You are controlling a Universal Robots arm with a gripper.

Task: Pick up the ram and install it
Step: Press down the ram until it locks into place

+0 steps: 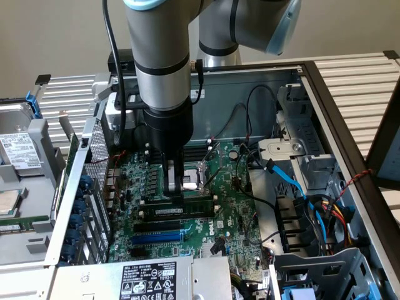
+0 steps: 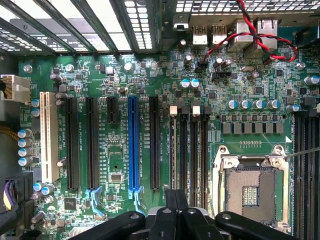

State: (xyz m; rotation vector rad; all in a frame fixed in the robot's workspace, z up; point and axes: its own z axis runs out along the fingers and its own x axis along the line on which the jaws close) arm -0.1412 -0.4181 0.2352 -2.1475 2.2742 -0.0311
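1. The jaws were shut, the two fingers pressed together with nothing visibly held between them. The gripper (image 1: 177,191) pointed straight down at the motherboard (image 1: 231,212).
2. The ram (image 1: 187,207) stood on edge in one of the memory slots directly beneath the fingertips, with its white label facing the exterior camera. Whether the tips touched its upper edge could not be told.
3. The ram lay between the CPU socket (image 1: 199,175) behind it and the blue expansion slot (image 1: 157,238) in front, parallel to that slot.
4. In the wrist view, the closed fingers (image 2: 170,202) sat over the ends of the black memory slots (image 2: 192,145), beside the open socket.
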